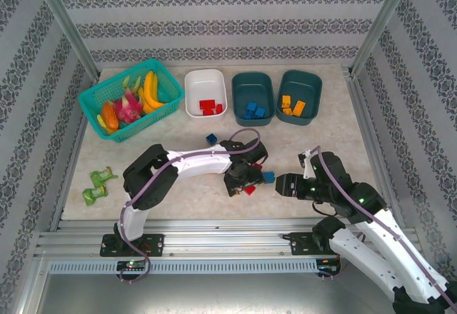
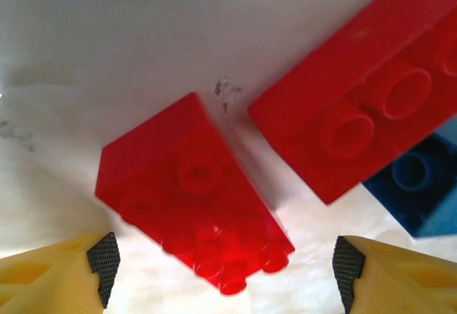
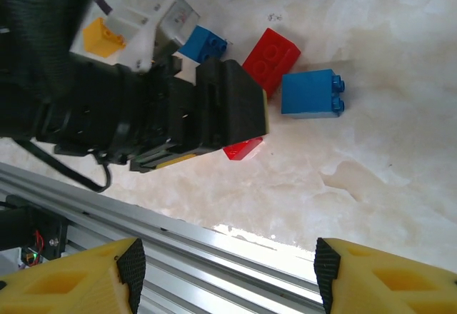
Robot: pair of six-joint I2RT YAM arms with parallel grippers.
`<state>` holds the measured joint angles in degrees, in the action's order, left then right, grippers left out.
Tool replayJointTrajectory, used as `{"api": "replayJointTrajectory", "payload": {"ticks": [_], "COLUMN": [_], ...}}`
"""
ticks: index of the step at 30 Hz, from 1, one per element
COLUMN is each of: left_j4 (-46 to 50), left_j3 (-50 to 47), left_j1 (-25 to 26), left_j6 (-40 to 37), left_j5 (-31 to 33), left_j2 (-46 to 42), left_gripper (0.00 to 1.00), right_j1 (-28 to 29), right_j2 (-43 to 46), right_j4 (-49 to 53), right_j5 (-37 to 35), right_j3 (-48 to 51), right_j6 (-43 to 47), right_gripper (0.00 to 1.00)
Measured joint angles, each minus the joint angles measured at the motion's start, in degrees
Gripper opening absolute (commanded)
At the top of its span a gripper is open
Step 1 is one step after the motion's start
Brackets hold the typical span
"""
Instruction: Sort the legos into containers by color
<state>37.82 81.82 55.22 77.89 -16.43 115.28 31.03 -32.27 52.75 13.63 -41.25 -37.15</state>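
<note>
My left gripper [image 2: 227, 267] hangs open over a red lego [image 2: 193, 200] that lies between its pads without touching them. A second red lego [image 2: 364, 107] and a blue lego [image 2: 414, 185] lie just beyond. From above, the left gripper [image 1: 243, 180] is at the table's front middle, and my right gripper [image 1: 280, 184] is beside it. The right gripper [image 3: 228, 275] is open and holds nothing, above the table. Three containers stand at the back: a white tub [image 1: 206, 85] with red legos, a teal tub [image 1: 253, 87] with blue ones, and a teal tub [image 1: 300, 84] with orange ones.
A turquoise basket [image 1: 114, 96] of toy fruit stands at the back left. Green wrappers [image 1: 98, 185] lie at the front left. Loose legos sit around the left gripper: blue [image 3: 310, 93], red [image 3: 271, 58], blue [image 3: 203, 43], orange [image 3: 103, 37]. An aluminium rail [image 3: 178, 221] edges the table.
</note>
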Motion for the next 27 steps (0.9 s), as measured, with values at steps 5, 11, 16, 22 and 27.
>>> {"api": "replayJointTrajectory", "payload": {"ticks": [5, 11, 16, 22, 27], "left_j4": [0.5, 2.5, 3.7, 5.0, 10.9], "left_j3": [2.1, 2.5, 2.4, 2.3, 1.6], "left_j1": [0.6, 1.0, 1.0, 1.1, 1.0], "left_j6": [2.0, 2.7, 1.9, -0.1, -3.1], "left_j5": [0.2, 1.3, 2.0, 3.7, 8.0], "left_j2": [1.9, 2.5, 2.5, 1.8, -1.2], "left_gripper": [0.66, 0.52, 0.33, 0.17, 0.16], "right_j1": [0.0, 0.0, 0.0, 0.0, 0.0], "right_j2": [1.8, 2.5, 2.5, 1.8, -0.4], "right_j4": [1.1, 1.3, 1.1, 0.6, 0.3], "right_j5": [0.0, 0.4, 0.7, 0.9, 0.9], "right_j3": [0.0, 0.0, 0.2, 0.3, -0.7], "right_j6": [0.0, 0.0, -0.1, -0.1, 0.0], "right_gripper": [0.67, 0.67, 0.67, 0.67, 0.67]}}
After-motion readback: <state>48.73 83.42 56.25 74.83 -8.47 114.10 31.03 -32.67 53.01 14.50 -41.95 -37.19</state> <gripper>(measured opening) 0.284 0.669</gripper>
